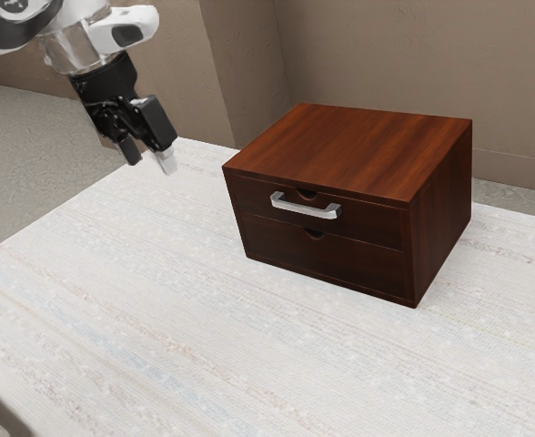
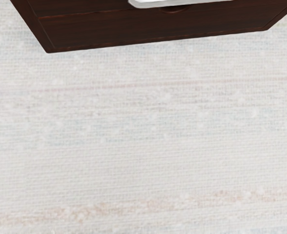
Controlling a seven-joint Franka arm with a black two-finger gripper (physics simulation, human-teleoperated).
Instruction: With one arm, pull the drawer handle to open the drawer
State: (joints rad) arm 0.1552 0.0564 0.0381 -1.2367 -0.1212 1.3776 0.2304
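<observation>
A dark wooden cabinet (image 1: 358, 150) with two drawers stands on the table toward the exterior view's right. Its top drawer (image 1: 368, 217) carries a silver bar handle (image 1: 304, 208) and sits flush with the cabinet front, as does the lower drawer (image 1: 340, 259). My gripper (image 1: 149, 158) hangs above the table well to the exterior view's left of the cabinet, open, with nothing between its fingers. In the wrist view the cabinet front (image 2: 148, 27) and a strip of the handle (image 2: 173, 3) lie ahead of my hand.
The pale woven tabletop (image 1: 158, 300) stretches wide between my gripper and the cabinet. Beige walls and a pillar (image 1: 240, 64) stand behind the table.
</observation>
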